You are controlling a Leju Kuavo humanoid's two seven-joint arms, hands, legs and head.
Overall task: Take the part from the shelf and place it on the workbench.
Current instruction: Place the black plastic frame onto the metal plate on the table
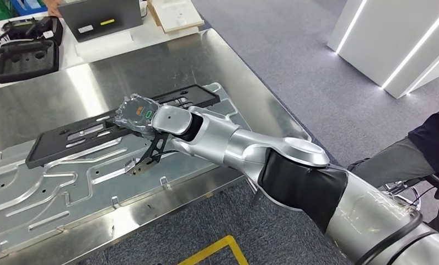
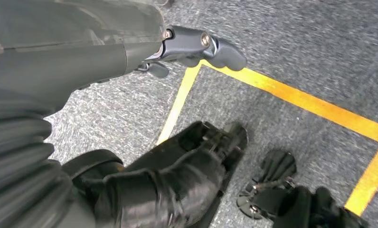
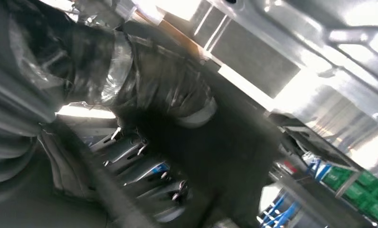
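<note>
The part is a long flat black frame with slots. It lies slantwise across a silver contoured plate on the steel workbench. My right arm reaches in from the lower right, and my plastic-wrapped right hand grips the part's middle from above. In the right wrist view the wrapped hand curls over the dark part. Whether the part rests fully on the plate is hard to tell. My left hand hangs over grey carpet and holds nothing, its thumb sticking out.
Black foam cases, a grey laptop and a cardboard box sit at the bench's far end, beside a person's hand. Another person sits at the right. Yellow tape marks the floor below the bench edge.
</note>
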